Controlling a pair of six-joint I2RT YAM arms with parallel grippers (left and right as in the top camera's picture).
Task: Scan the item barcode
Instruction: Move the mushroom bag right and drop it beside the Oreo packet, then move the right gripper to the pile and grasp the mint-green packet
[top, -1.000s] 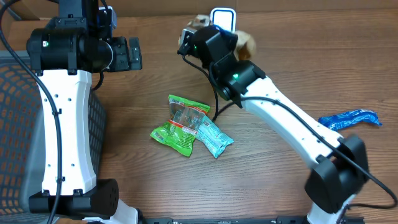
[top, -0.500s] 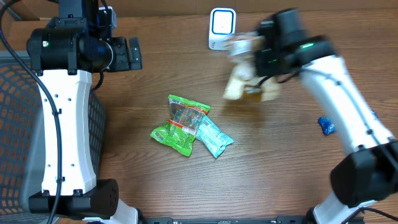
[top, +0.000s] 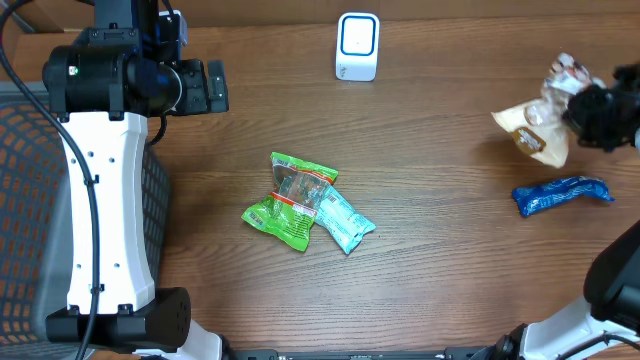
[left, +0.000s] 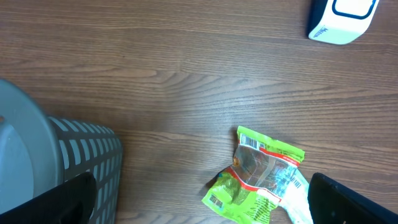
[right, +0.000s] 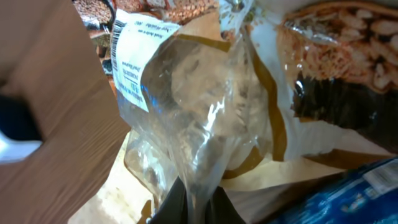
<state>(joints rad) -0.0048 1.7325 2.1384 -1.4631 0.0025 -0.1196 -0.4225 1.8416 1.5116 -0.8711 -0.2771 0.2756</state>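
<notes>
The snack bag (top: 535, 128) hung at the far right of the desk (top: 450, 250), seemingly lifted off the wood. It was just above the blue packet (top: 562, 193) and well apart from the scanner (top: 357, 46). The right fingers (right: 171, 208) were pressed together on 1 thin fold of the bag's clear film, so the rest of the bag dangled from that pinch. The left fingers (left: 348, 202) stood spread wide with nothing between them, over bare wood near the basket (left: 74, 155).

The bag looked light and soft: crinkly plastic, probably slick, with loose contents that could crush under a hard squeeze. Held by 1 fold, it would likely swing and twist, and the film might slide out. The white barcode label (right: 134, 62) sat on curved film, so it could buckle when shown to the scanner. A firmer hold would be on a flat sealed edge, clear of the label, leaving that face taut and turned outward.
</notes>
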